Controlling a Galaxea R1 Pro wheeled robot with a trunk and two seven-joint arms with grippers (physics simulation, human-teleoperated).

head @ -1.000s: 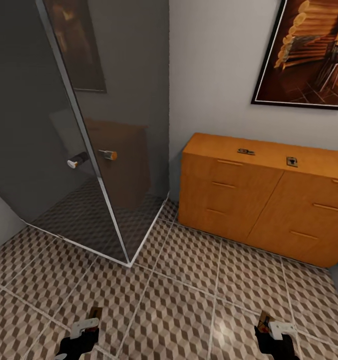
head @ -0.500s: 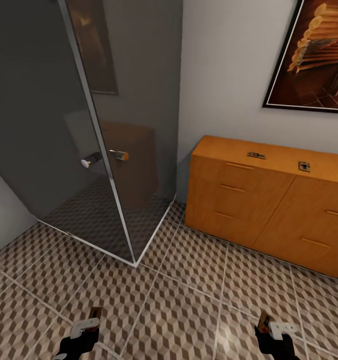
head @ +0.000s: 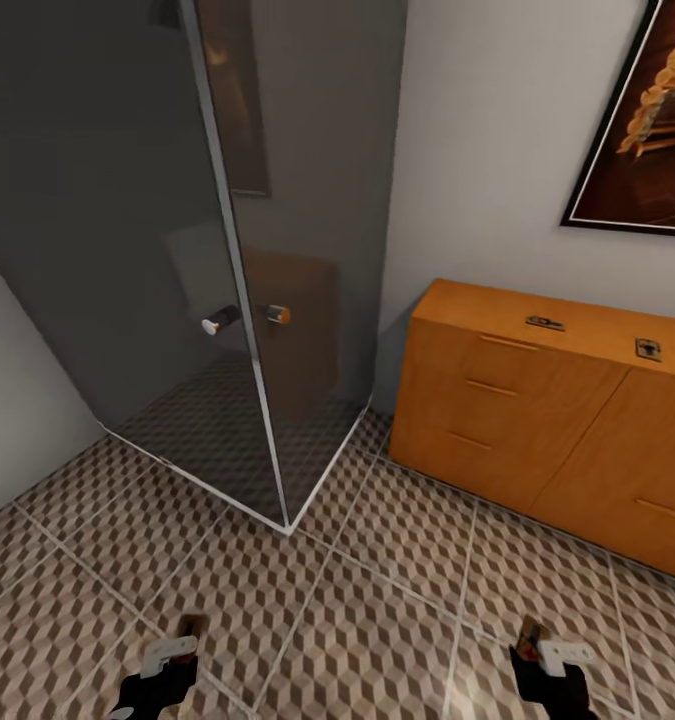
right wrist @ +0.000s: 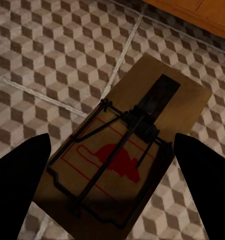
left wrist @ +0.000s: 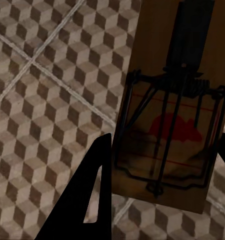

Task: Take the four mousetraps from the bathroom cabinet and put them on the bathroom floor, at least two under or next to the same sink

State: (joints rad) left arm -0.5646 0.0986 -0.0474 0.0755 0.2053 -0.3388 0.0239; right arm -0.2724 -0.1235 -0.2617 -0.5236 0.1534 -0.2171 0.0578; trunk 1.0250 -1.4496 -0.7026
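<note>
The orange-brown cabinet (head: pixel 537 420) stands against the wall at the right. Two mousetraps (head: pixel 544 322) (head: pixel 648 349) lie on its top. At the bottom of the head view my left gripper (head: pixel 175 648) is shut on a mousetrap (head: pixel 187 628), and my right gripper (head: pixel 542 650) is shut on another mousetrap (head: pixel 529 635). Both hang over the cube-patterned bathroom floor (head: pixel 377 600). In the left wrist view the wooden mousetrap (left wrist: pixel 167 130) sits between the dark fingers (left wrist: pixel 95 200). In the right wrist view the other mousetrap (right wrist: pixel 122 165) lies between the fingers (right wrist: pixel 17 185). The sink is out of view.
A dark glass shower enclosure (head: pixel 177 250) with a chrome door knob (head: pixel 220 321) fills the left; its corner (head: pixel 287 525) juts onto the floor. A framed picture (head: pixel 642 130) hangs above the cabinet. Open tiles lie between me and the cabinet.
The whole picture has shifted rightward, so the camera has turned left. Both grippers keep their places in the view, each still holding its mousetrap.
</note>
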